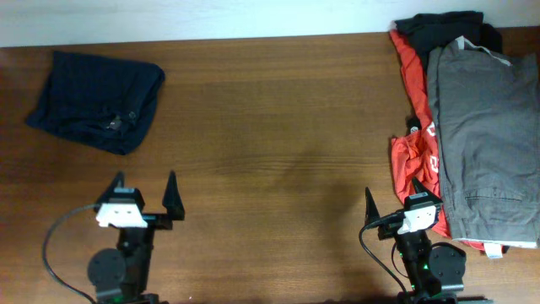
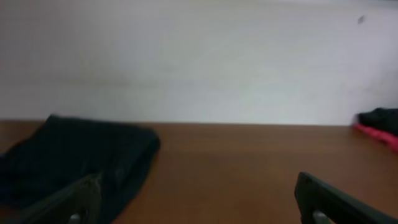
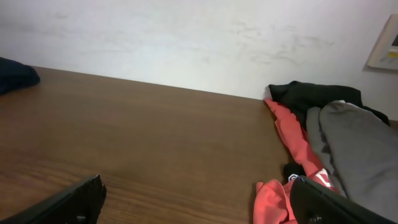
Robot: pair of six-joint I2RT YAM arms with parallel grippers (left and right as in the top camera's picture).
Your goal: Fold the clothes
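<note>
Two open tools, then: finding the left tool (image 1: pixel 145 179) at the lower left of the overhead frame spread wide and gripping nothing, and the right tool (image 1: pixel 393 191) at the lower right equally agape and empty, parked just beside the crumpled red-orange garment (image 1: pixel 409 156). Locating the dark navy-blue cotton shorts (image 1: pixel 94 101) at the upper left, lying as a compact, skewed bundle on the brown wooden bench (image 1: pixel 278 127), well apart from both tools and near the far edge.

Judging the risks: pinching only the top layer and peeling the bundle open instead of tidying it; dragging the cloth towards the far edge and off the bench; sending the right tool into the neighbouring pile and snagging the red-orange cloth or the flat grey trousers (image 1: pixel 485 135) rather than the shorts.

Looking for writing: spotting a small black-and-white patch (image 3: pixel 292 169) on the red-orange garment and a pale wall plate (image 3: pixel 388 43) at the upper right of the right wrist frame, both proving too small to read.
</note>
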